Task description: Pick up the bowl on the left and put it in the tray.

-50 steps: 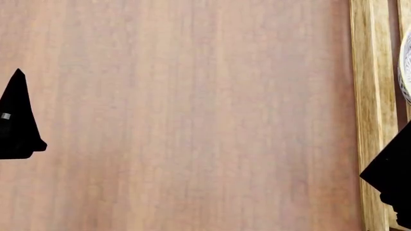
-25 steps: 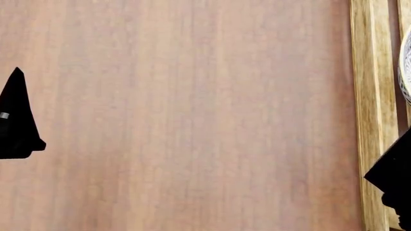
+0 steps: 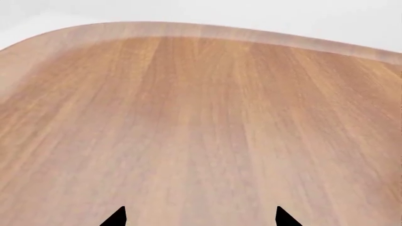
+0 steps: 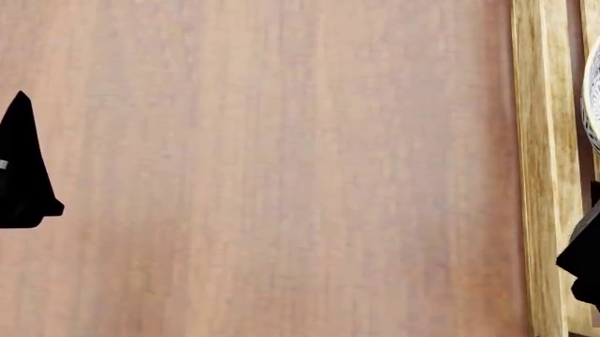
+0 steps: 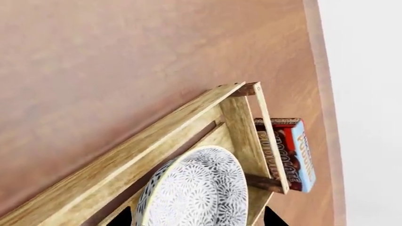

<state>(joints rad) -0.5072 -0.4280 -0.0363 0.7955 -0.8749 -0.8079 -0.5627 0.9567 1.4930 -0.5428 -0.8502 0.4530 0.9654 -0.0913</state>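
The bowl (image 5: 195, 188), white with a dense grey-blue floral pattern, lies inside the tray (image 5: 144, 141), a light-wood crate. In the head view only a sliver of the bowl (image 4: 594, 91) shows at the right edge, beyond the tray's long side rail (image 4: 539, 175). My right gripper (image 5: 196, 221) is open; its fingertips stand either side of the bowl with a gap on each side. In the head view the right gripper (image 4: 586, 270) is a dark shape at the lower right. My left gripper (image 3: 199, 219) is open over bare table, and the left gripper (image 4: 24, 175) sits at the far left.
A chocolate pudding box (image 5: 292, 150) lies on the table just past the tray's end bar. The wooden table's (image 3: 188, 117) rounded edge (image 3: 238, 34) is some way off in the left wrist view. The table's edge (image 5: 323, 94) runs close behind the box.
My right gripper has edged further toward the right edge of the head view; the bowl has stayed put. The left gripper has drifted slightly up and left.
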